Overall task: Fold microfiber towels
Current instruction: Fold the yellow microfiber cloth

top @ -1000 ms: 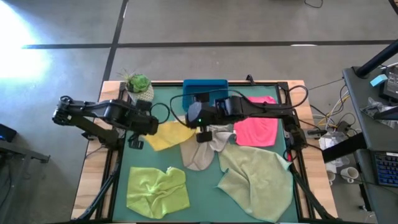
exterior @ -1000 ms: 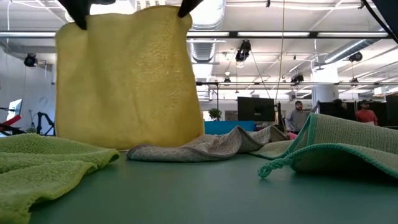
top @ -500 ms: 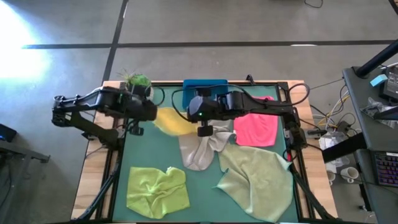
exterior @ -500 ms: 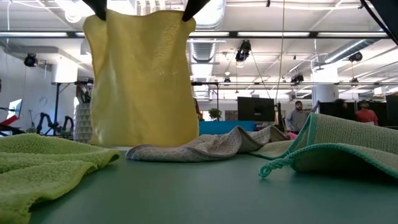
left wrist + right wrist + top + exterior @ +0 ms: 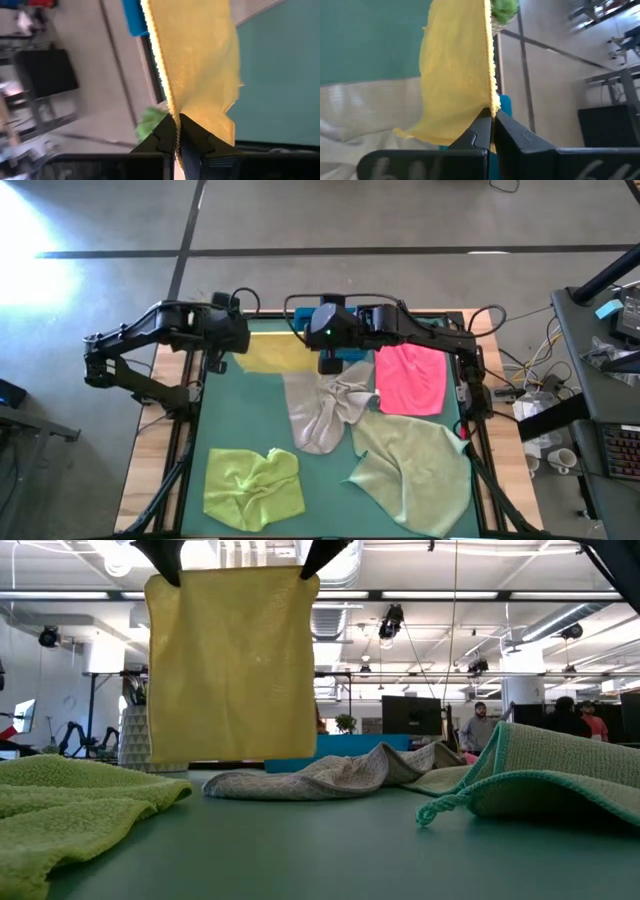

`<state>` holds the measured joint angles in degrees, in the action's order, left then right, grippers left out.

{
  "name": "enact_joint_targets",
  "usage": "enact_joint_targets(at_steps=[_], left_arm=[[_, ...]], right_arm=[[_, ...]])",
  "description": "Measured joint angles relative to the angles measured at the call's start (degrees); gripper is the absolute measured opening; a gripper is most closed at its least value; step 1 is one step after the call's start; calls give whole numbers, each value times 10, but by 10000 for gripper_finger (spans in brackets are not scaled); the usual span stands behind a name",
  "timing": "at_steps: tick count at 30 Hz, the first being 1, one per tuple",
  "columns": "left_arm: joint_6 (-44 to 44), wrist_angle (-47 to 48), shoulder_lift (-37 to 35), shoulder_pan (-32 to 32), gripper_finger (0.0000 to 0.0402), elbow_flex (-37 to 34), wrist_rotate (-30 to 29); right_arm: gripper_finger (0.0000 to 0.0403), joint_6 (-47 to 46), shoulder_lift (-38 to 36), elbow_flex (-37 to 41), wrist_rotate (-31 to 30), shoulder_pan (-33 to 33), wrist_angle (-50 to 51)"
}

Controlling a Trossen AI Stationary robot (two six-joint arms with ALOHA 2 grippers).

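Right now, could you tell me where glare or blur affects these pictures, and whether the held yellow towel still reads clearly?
High view: strong glare whitens the floor at the upper left; the yellow towel reads clearly between the left gripper and right gripper. Low view: the towel is sharp and evenly lit, with bright ceiling lights behind it. Left wrist view: the room beyond is smeared. Right wrist view: the background is also soft.

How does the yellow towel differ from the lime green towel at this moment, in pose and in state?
The yellow microfiber towel hangs flat, clear of the table, pinched at its top corners by the left gripper and the right gripper; the lime green microfiber towel lies crumpled on the green mat, untouched. The yellow one is at the table's far edge, the lime green one at the near left corner. Both are still unfolded.
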<state>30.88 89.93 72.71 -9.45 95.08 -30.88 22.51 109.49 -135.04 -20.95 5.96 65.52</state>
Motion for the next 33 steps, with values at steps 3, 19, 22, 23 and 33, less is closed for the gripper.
enact_joint_targets(at_steps=[3, 19, 22, 23, 33], left_arm=[[15, 1, 0, -10, 0, 7, -12], [-214, 1, -57, 29, 0, -37, 282], [-268, 1, -77, 71, 0, -91, 293], [-285, 2, -82, 85, 0, -108, 295], [-469, 0, -86, 218, 0, -206, 373]], right_arm=[[8, 25, 0, 0, 0, 10, -26], [8, -41, 37, 8, 138, -24, -11], [8, -46, 55, 8, 140, -48, -14], [8, -50, 60, 8, 140, -57, -15], [8, -145, 109, 8, 140, -130, -29]])
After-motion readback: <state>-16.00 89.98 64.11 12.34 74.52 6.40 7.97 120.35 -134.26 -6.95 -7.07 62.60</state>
